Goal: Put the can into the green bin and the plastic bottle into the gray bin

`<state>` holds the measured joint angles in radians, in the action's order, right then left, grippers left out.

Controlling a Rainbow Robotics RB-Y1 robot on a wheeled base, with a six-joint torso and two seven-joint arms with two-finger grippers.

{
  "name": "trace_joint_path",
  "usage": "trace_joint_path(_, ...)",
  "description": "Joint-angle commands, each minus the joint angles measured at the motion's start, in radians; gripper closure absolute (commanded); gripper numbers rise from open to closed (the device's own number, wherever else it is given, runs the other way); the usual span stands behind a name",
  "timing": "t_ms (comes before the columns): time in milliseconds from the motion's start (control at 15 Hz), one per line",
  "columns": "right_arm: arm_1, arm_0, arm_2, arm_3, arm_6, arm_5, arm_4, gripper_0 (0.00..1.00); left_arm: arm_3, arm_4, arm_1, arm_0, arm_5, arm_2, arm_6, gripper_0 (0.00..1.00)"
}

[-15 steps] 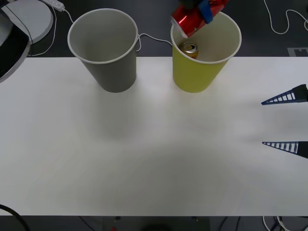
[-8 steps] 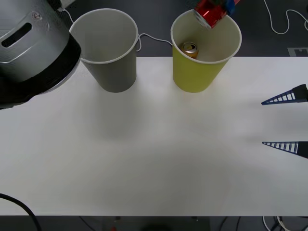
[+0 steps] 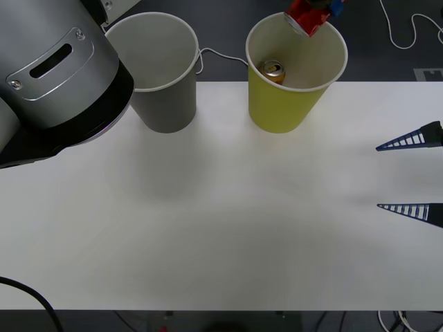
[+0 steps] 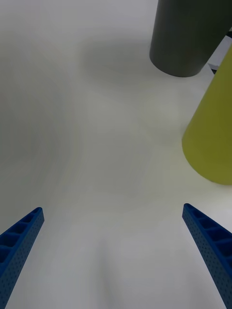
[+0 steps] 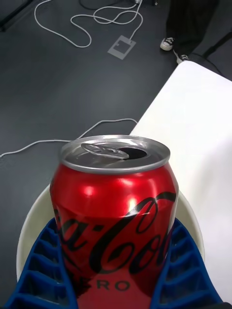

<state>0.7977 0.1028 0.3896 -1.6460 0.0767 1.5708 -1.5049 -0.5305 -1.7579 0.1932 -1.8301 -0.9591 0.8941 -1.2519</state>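
Left tool (image 5: pixel 116 270) pinching the can (image 5: pixel 114 219), now shifted slightly farther over the far rim of the green bin (image 3: pixel 287 104) than before, gold can (image 3: pixel 273 69) inside below, gray bin (image 3: pixel 163 90) beside, right tool (image 3: pixel 410 176) spread, parked over the table (image 3: pixel 221 228).

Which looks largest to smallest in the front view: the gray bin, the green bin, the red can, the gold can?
1. The gray bin and the green bin: alike, so no ranking.
2. The red can, held by the left gripper; partly cut off, so unsure.
3. The gold can, inside the green bin.
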Motion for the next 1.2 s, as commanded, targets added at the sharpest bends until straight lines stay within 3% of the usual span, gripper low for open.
trace_joint_path(67, 0.000, 0.000, 0.000, 0.000, 0.000, 0.000, 0.000, 0.00, -0.003, 0.005, 0.000, 0.000, 0.008, 0.000, 0.003, 0.15)
trace_joint_path(133, 0.000, 0.000, 0.000, 0.000, 0.000, 0.000, 0.000, 0.00, -0.003, 0.009, 0.000, 0.000, 0.008, 0.000, 0.015, 0.00)
trace_joint_path(533, 0.000, 0.000, 0.000, 0.000, 0.000, 0.000, 0.000, 0.00, -0.008, 0.049, 0.023, 0.002, -0.059, -0.026, 0.100, 0.00)
trace_joint_path(733, 0.000, 0.000, 0.000, 0.000, 0.000, 0.000, 0.000, 0.00, -0.108, 0.074, 0.109, 0.060, -0.142, -0.092, 0.134, 0.00)
trace_joint_path(933, 0.000, 0.000, 0.000, 0.000, 0.000, 0.000, 0.000, 0.00, -0.322, 0.098, 0.250, 0.166, -0.204, -0.130, 0.137, 0.00)
trace_joint_path(1200, 0.000, 0.000, 0.000, 0.000, 0.000, 0.000, 0.000, 0.00, -0.592, 0.101, 0.423, 0.331, -0.345, -0.279, 0.150, 0.00)
